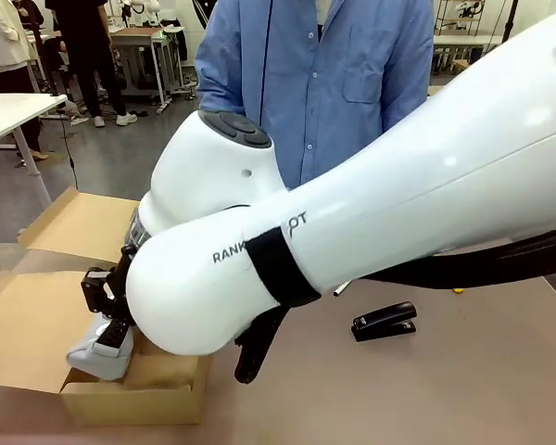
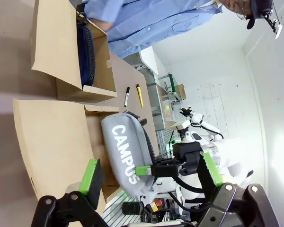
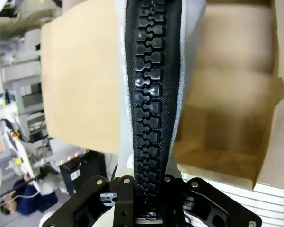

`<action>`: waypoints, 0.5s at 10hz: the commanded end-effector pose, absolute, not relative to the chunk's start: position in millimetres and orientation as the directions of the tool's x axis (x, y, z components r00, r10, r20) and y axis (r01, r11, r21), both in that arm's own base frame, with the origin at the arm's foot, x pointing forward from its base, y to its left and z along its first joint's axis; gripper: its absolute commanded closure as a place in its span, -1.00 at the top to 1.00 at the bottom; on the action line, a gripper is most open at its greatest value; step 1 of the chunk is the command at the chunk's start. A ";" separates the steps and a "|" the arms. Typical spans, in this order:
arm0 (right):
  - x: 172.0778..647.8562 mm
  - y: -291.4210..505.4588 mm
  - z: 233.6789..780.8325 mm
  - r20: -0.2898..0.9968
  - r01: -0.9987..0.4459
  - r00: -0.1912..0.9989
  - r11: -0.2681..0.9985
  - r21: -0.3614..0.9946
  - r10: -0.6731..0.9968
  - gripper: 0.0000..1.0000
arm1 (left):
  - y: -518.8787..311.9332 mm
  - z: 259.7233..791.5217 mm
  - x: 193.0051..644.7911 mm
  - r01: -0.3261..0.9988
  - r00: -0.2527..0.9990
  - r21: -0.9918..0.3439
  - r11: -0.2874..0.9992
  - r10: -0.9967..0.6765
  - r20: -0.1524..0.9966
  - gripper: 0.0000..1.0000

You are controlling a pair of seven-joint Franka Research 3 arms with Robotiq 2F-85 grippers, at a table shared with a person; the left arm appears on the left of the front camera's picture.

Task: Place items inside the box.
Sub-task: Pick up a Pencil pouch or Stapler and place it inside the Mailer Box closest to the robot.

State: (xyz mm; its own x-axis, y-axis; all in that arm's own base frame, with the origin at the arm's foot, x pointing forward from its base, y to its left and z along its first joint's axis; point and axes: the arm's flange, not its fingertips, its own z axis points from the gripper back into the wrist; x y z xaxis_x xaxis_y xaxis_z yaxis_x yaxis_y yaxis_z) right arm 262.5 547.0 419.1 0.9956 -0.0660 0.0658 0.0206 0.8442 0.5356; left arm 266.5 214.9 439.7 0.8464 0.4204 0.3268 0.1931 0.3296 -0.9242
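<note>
My right gripper (image 1: 107, 308) is shut on the zip edge of the grey "CAMPUS" pencil case (image 1: 94, 354) and holds it over the open cardboard box (image 1: 139, 400) at the front left. In the right wrist view the black zip (image 3: 151, 94) runs up from the gripper (image 3: 143, 191), with the box (image 3: 227, 118) beneath. My left gripper (image 2: 151, 174) is open, beside the grey case (image 2: 125, 151) and apart from it. The navy case (image 2: 85, 54) lies in a farther open cardboard section. One black stapler (image 1: 385, 322) and the marker (image 2: 127, 96) lie on the table.
A person in a blue shirt (image 1: 315, 74) stands at the far side. A yellow pen (image 2: 140, 94) lies next to the marker. My right arm (image 1: 380, 222) crosses the middle of the front view and hides much of the table. The box flaps (image 1: 28, 324) are spread open.
</note>
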 end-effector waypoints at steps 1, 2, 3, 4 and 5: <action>259.1 575.8 416.5 0.079 0.072 0.989 0.875 0.478 -0.124 -0.86 | 214.5 441.1 266.7 0.220 0.837 -0.922 0.320 0.424 0.347 1.00; 261.1 579.5 407.7 0.074 0.061 0.992 0.890 0.452 -0.106 -0.86 | 214.5 441.1 266.7 0.220 0.837 -0.922 0.320 0.424 0.347 1.00; 261.2 584.0 399.4 0.066 0.050 0.994 0.900 0.434 -0.087 -0.86 | 214.5 441.1 266.7 0.220 0.837 -0.922 0.320 0.424 0.347 1.00; 262.6 587.7 392.1 0.075 0.044 0.994 0.907 0.418 -0.083 -0.86 | 214.5 441.1 266.7 0.220 0.837 -0.922 0.320 0.424 0.347 1.00; 264.8 588.6 387.4 0.068 0.047 0.994 0.911 0.410 -0.082 -0.86 | 214.5 441.1 266.7 0.220 0.837 -0.922 0.320 0.424 0.347 1.00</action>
